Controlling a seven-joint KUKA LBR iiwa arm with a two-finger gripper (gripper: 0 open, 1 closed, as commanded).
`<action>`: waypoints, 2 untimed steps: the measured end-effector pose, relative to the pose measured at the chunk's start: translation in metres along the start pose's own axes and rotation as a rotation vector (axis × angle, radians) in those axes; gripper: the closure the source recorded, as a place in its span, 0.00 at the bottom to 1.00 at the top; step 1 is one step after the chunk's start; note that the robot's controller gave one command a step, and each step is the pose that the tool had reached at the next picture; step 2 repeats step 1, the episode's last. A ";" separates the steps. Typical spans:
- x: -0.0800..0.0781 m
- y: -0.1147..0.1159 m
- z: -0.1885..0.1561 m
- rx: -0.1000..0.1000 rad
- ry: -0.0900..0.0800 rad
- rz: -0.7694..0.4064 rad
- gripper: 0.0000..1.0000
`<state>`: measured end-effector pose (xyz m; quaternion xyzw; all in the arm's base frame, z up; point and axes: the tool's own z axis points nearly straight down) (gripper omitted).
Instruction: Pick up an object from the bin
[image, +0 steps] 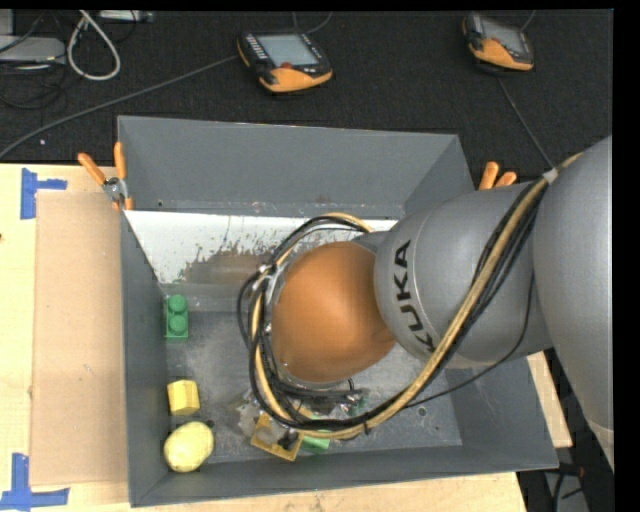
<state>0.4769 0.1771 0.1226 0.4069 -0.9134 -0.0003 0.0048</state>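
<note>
My gripper (290, 432) sits low in the grey bin (140, 300) under my orange cover (325, 315), right of a yellow ball (188, 446) and block (183, 396); whether it's open I cannot tell.
</note>
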 end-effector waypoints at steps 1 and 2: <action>-0.004 -0.007 -0.052 -0.001 0.001 -0.218 1.00; -0.004 -0.007 -0.052 -0.001 0.001 -0.218 1.00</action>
